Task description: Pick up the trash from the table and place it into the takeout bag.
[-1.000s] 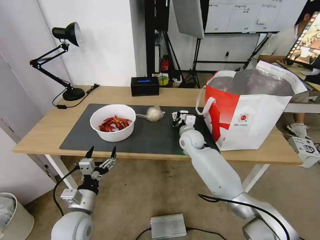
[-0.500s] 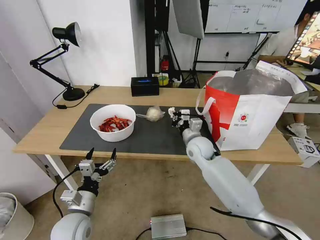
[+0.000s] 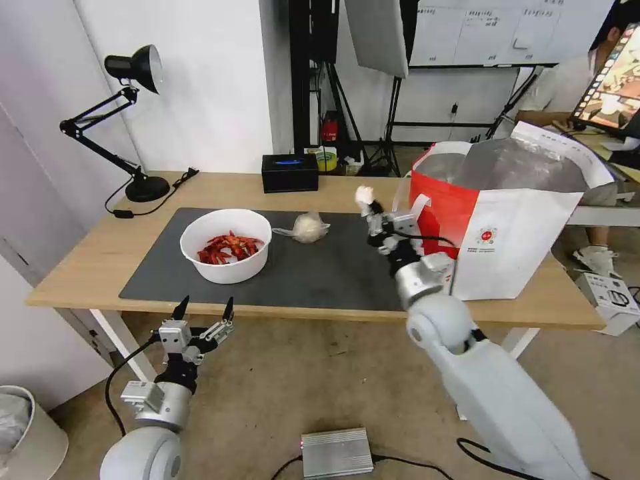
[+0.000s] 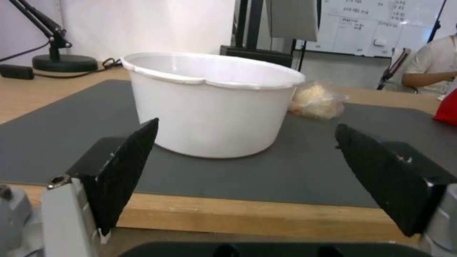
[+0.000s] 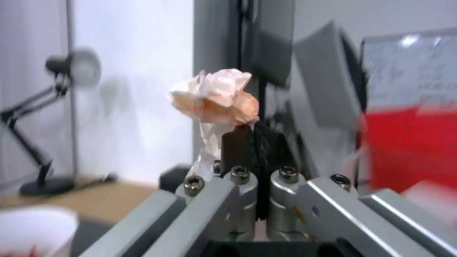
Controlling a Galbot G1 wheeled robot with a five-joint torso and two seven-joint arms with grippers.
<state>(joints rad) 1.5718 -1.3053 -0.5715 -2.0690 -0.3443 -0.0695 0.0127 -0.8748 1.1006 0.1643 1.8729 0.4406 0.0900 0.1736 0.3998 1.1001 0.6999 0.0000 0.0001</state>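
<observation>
Nearest the camera, the left gripper [image 3: 203, 311] hung just in front of the front edge of the table [image 3: 87, 257], its two black fingers [image 4: 125, 167] spread wide apart and holding nothing. It pointed about level towards the white bowl [image 3: 226, 245] of red crayfish shells, which sat on the left part of the dark grey mat [image 3: 313, 273].

Further in, the right arm reached over the mat's right end. The right gripper [image 3: 371, 208] was raised above the table, its fingers pressed together on a crumpled tissue [image 3: 364, 195], white with orange stains. The wad stuck out past the fingertips [image 5: 247, 141].

The move to come seemed to depend on one relation: the takeout bag [image 3: 513, 220] stood just to the right of the held tissue, and its open, foil-lined mouth sat at about the same height as the wad or slightly higher. The tissue looked level with the bag's near left rim, beside a white strap handle [image 3: 407, 207] that drooped there. The gripper would probably need to go up and right, clear of the strap and rim.

On the mat between bowl and gripper lay a knotted clear bag [image 3: 305, 227] with a pale lump. Beyond it, near the table's far edge, sat a small black box [image 3: 289, 173], and a black desk lamp [image 3: 127, 120] stood at the far left corner.
</observation>
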